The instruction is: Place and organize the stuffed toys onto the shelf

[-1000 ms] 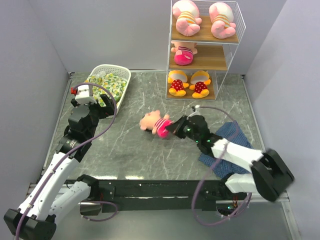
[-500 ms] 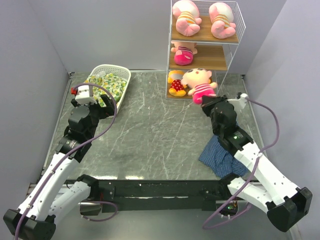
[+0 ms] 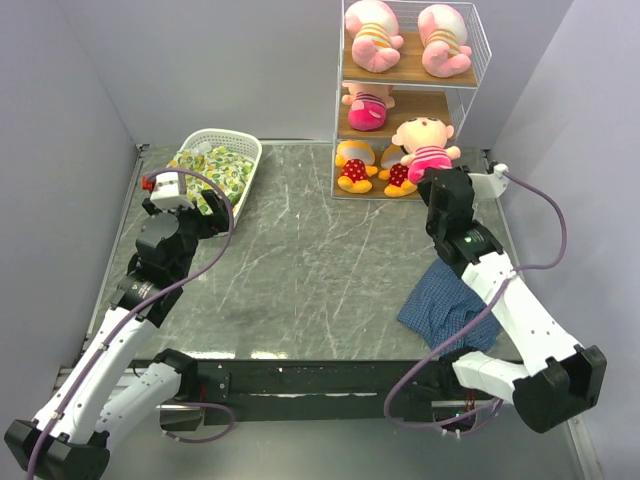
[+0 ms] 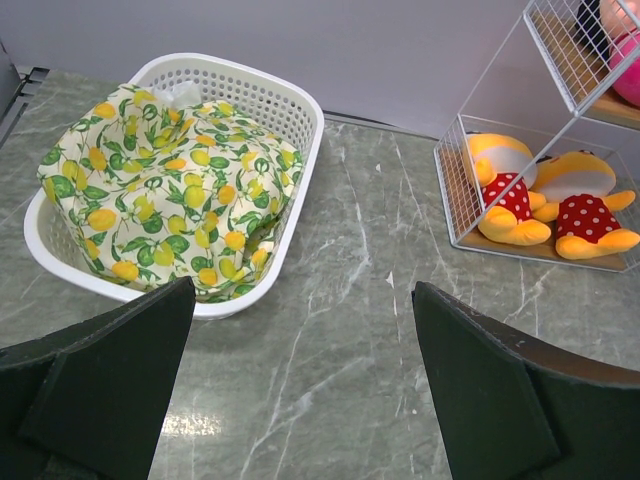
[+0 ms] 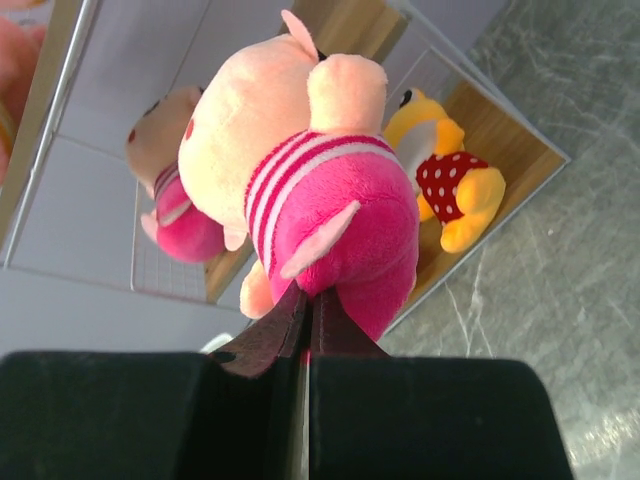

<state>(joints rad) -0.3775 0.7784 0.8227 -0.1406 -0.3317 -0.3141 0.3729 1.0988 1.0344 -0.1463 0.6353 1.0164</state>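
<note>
My right gripper (image 3: 437,178) is shut on a pink-clad doll (image 3: 427,149), also in the right wrist view (image 5: 310,190), and holds it in the air in front of the shelf (image 3: 450,112), near the right of the middle tier. Two piglets (image 3: 373,35) lie on the top board. Another pink doll (image 3: 367,106) lies on the middle board at the left. Two bears in red shirts (image 3: 356,166) lie on the bottom board, also in the left wrist view (image 4: 560,200). My left gripper (image 4: 300,400) is open and empty above the table near the basket.
A white lattice basket (image 3: 246,152) holding green-yellow patterned cloth (image 3: 212,168) stands at the back left. Blue plaid cloth (image 3: 448,300) lies on the table at the right, under my right arm. Grey walls close in both sides.
My right gripper carried the pink doll from the table's middle up and back to the shelf's front, now near the middle tier. The left arm has not moved.
</note>
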